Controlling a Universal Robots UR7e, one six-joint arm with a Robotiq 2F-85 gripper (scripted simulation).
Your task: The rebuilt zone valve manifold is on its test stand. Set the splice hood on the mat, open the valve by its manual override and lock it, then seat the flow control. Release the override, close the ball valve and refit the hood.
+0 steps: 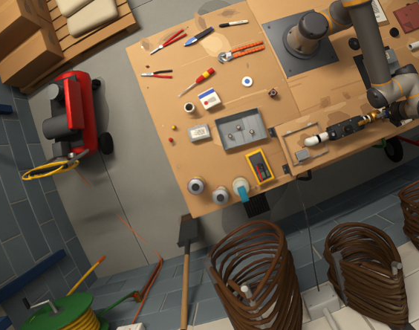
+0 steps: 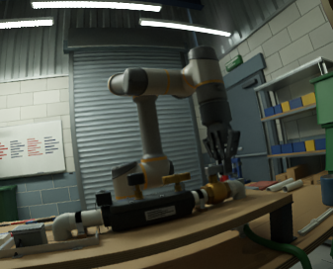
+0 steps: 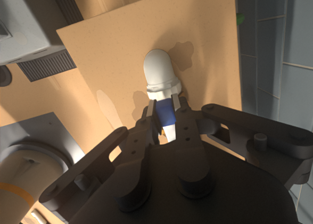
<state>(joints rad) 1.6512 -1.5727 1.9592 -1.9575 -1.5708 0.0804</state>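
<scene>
The ball valve's blue handle sits at the white end elbow (image 3: 159, 68) of the manifold (image 1: 348, 128), and my gripper's (image 3: 163, 105) two fingers are closing on either side of it from above. The manifold is a black valve body (image 2: 150, 211) with a brass fitting (image 2: 215, 191) and white pipe ends, lying on its stand at the bench's right end. A yellow lever (image 2: 176, 177) stands above the black body. The grey splice hood (image 1: 302, 154) lies on the stand's framed plate near the other white elbow (image 1: 313, 139).
Behind the stand are the arm's base (image 1: 305, 33) and grey mount plate. A grey tray (image 1: 241, 128), a yellow meter (image 1: 260, 167), hand tools (image 1: 241, 50) and several caps (image 1: 220, 194) lie left on the bench. Copper coils (image 1: 257, 275) stand on the floor beyond the bench edge.
</scene>
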